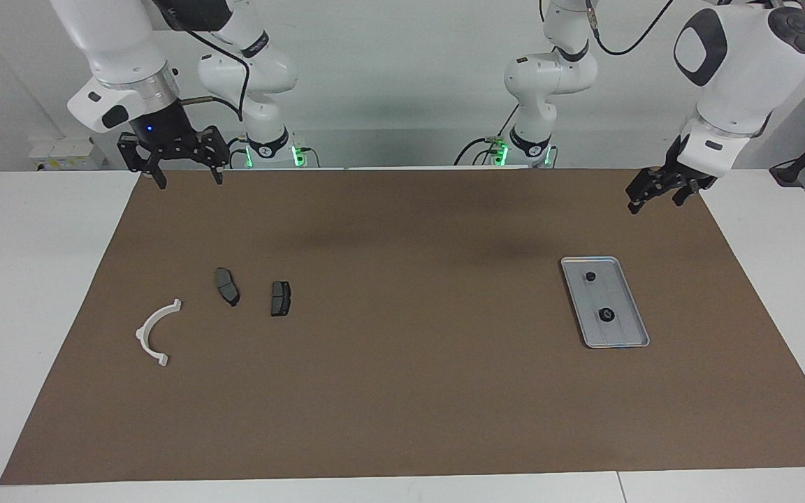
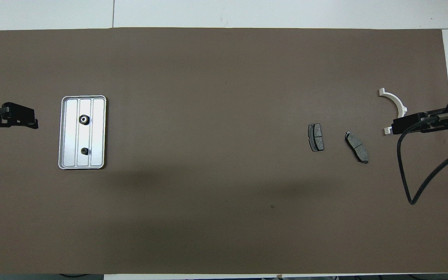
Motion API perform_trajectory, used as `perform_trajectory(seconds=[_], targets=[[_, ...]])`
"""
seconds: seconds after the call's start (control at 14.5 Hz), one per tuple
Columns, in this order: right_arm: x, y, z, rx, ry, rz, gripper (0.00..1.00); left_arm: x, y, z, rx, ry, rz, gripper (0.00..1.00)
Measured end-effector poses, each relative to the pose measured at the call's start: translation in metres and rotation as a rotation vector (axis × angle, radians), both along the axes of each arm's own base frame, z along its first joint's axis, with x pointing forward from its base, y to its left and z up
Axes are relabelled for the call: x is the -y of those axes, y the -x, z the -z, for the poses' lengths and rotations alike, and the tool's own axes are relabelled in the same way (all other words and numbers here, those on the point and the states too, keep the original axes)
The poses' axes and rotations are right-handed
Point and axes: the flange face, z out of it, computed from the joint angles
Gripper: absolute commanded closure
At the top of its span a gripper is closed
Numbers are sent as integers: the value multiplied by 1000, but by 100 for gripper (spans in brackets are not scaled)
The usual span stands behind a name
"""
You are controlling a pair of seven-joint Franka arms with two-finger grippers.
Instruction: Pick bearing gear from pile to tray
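Observation:
The silver tray lies toward the left arm's end of the mat. Two black round bearing gears rest in it. The pile sits toward the right arm's end: a white half-ring bracket and two dark brake-pad pieces. My left gripper hangs open and empty over its end of the mat, apart from the tray. My right gripper waits open and empty over the mat by the bracket.
A brown mat covers most of the white table. The right arm's black cable loops over the mat by the bracket. In the overhead view the right gripper overlaps part of the bracket.

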Motion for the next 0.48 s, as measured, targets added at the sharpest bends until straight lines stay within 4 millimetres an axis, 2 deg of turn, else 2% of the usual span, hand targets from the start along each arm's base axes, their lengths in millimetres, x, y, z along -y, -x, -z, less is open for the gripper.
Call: perform_trajectory(seconds=[0.48], targets=[[1,0,0,0,0,2,0,2,0,0,1,11,0,0]])
